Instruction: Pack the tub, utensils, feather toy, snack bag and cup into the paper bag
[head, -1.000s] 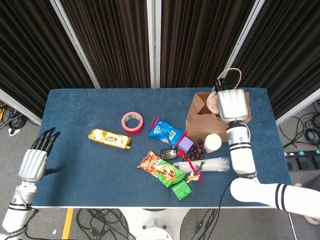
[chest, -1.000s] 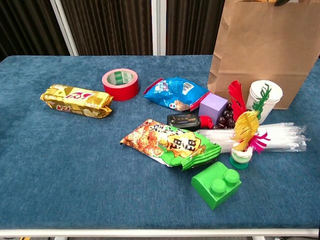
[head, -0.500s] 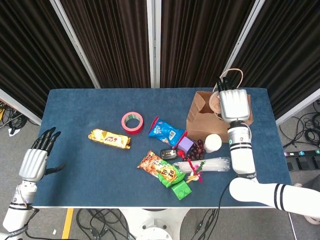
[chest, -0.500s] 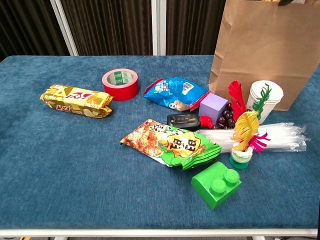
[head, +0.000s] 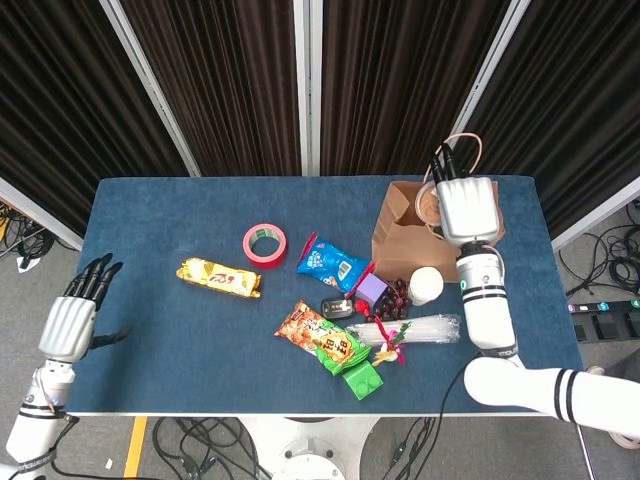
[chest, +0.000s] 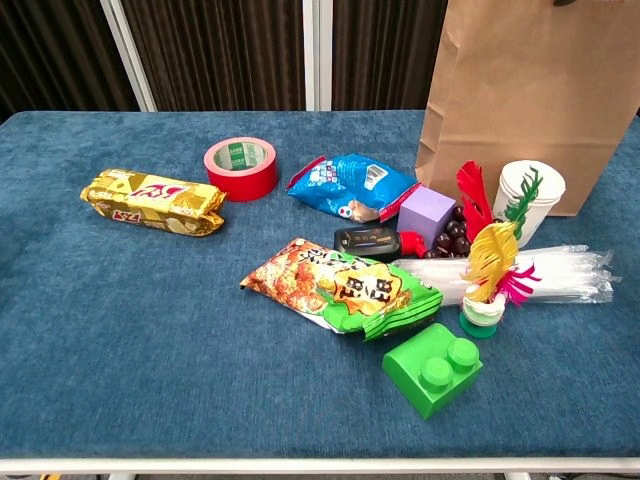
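The tub (head: 429, 205) sits in the mouth of the upright paper bag (chest: 520, 100), where the right hand (head: 467, 208) grips it, seemingly to lower it in, while the left hand (head: 70, 322) hangs open off the surface (head: 160, 300).

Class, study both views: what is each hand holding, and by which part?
The right hand holds the tub over the paper bag; its grip point is hidden. The left hand holds nothing.

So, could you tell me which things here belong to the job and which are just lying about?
Job: paper bag, tub, utensils, feather toy, cup, one snack bag (unclear which).
Lying about: red tape, green block, purple block, dark grapes, black gadget.
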